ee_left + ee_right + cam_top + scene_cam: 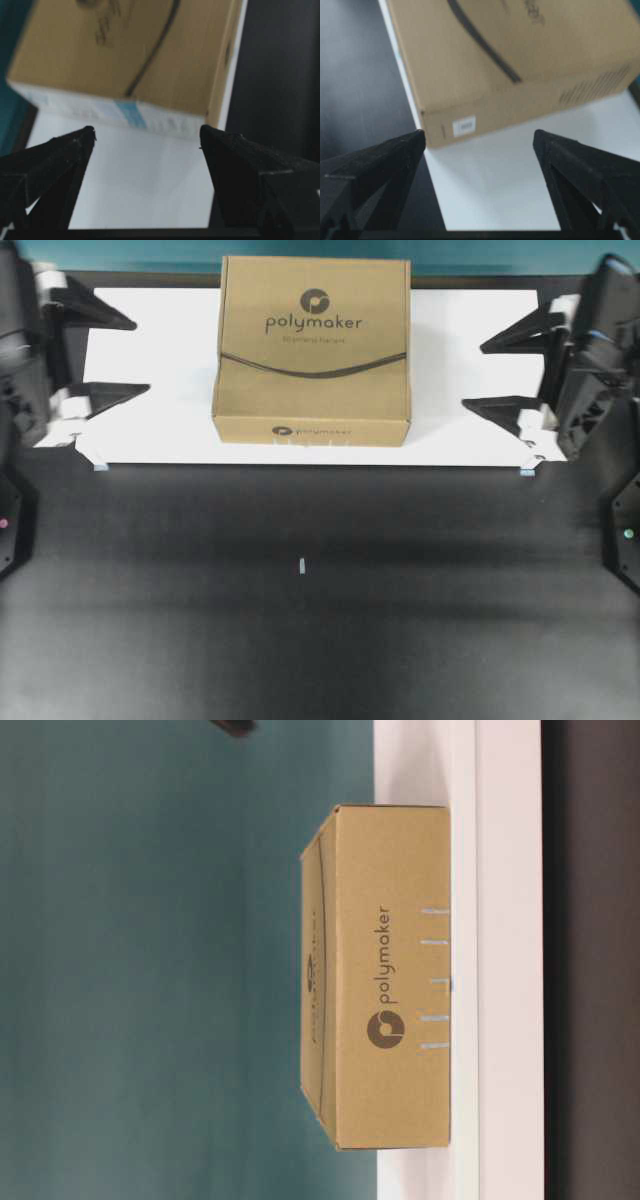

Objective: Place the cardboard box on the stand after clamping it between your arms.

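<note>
Black table fills the lower half of the overhead view, with one tiny pale mark near its middle. Past it, across the upper part of the frame, lies the white stand, and small light-blue feet show at its near corners.

My left gripper sits at the left edge of the frame over the stand's left end. Its two black fingers are far apart and hold nothing. My right gripper sits at the right edge over the stand's right end, spread wide too and holding nothing.

Between them, well apart from both, the box lies flat on the middle of the stand. It is brown cardboard with a dark logo and a curved dark line on top. In both wrist views the box shows beyond my open fingertips, not touching them.
</note>
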### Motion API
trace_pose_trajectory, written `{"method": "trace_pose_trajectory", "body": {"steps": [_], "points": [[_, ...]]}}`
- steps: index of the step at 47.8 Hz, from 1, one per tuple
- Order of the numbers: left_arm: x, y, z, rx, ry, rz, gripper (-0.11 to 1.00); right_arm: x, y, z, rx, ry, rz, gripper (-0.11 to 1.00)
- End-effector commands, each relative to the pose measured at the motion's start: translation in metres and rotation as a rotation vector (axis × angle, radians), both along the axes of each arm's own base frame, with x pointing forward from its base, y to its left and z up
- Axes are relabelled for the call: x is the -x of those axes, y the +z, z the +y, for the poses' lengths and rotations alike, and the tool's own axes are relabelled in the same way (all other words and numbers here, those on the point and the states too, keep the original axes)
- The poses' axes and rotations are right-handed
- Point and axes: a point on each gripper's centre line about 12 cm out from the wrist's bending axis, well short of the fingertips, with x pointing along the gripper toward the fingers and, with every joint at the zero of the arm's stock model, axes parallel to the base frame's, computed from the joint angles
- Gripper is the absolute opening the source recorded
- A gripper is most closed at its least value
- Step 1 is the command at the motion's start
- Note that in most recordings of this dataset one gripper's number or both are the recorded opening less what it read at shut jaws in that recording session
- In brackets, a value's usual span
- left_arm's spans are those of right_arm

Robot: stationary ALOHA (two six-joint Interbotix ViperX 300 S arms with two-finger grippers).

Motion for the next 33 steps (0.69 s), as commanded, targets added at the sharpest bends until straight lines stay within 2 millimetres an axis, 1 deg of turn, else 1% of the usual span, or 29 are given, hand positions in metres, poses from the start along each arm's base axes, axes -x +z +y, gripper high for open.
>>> {"method": "trace_pose_trajectory", "body": {"steps": [1, 9, 18, 23, 33], "points": [[0.005, 0.011, -0.009, -0.019, -0.027, -0.058, 0.82, 0.003, 0.009, 0.009, 0.011, 0.022, -0.067, 0.84], [0.012, 0.018, -0.030, -0.017, -0.106, -0.104, 0.82, 0.014, 0.020, 0.033, 0.024, 0.102, -0.150, 0.84], [0.022, 0.018, -0.052, -0.017, -0.199, -0.140, 0.82, 0.028, 0.028, 0.057, 0.024, 0.197, -0.214, 0.84], [0.031, 0.020, -0.060, 0.007, -0.223, -0.176, 0.82, 0.037, 0.034, 0.064, 0.021, 0.229, -0.255, 0.84], [0.050, 0.021, -0.063, 0.039, -0.211, -0.270, 0.82, 0.058, 0.040, 0.067, -0.015, 0.219, -0.349, 0.84]]}}
